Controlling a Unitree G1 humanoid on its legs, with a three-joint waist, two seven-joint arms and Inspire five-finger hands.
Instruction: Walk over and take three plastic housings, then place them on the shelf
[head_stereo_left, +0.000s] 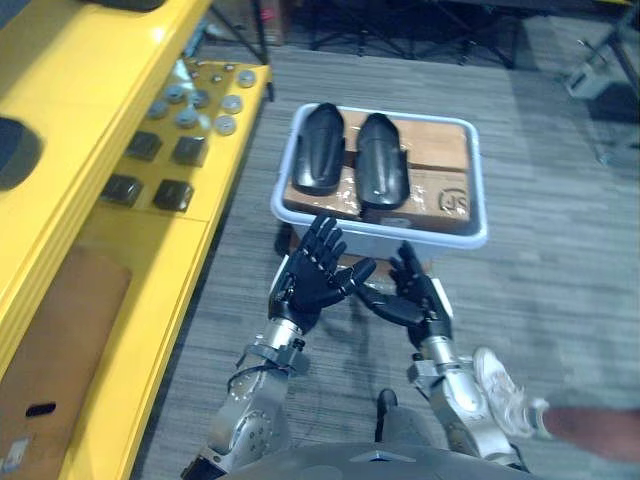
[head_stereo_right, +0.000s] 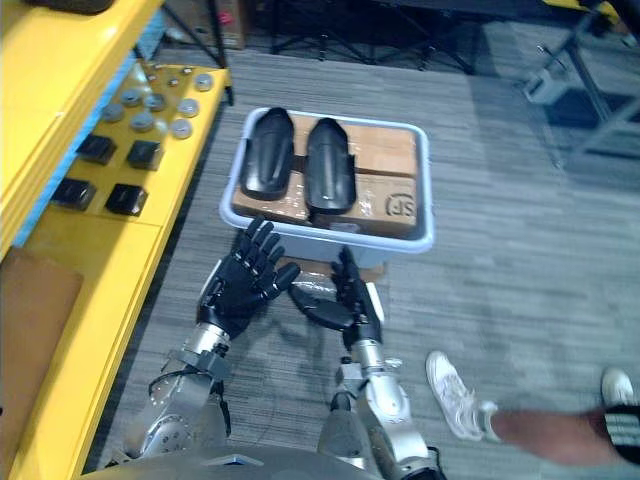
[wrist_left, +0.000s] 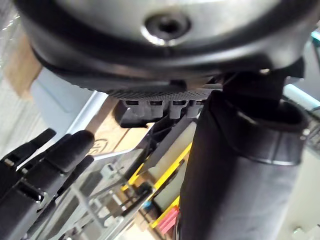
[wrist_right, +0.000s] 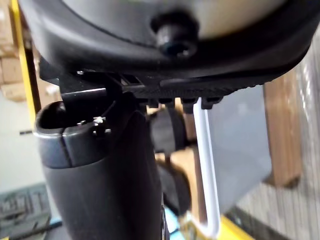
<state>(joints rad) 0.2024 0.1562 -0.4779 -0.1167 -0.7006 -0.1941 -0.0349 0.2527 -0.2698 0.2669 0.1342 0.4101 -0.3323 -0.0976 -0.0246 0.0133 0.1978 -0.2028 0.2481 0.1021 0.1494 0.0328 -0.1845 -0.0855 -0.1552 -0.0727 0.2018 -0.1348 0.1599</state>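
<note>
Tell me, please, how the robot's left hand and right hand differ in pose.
The left hand fans its fingers wide, and so does the right hand. The left hand reaches further toward the bin than the right hand, which sits lower. Both are dark, open and empty.

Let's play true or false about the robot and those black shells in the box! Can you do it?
1. Two black housings lie in the bin. True.
2. The left hand holds a housing. False: it is open and holds nothing.
3. The shelf is yellow. True.
4. The round silver discs lie in the bin. False: they lie on the shelf.
5. The right hand is open. True.
</note>
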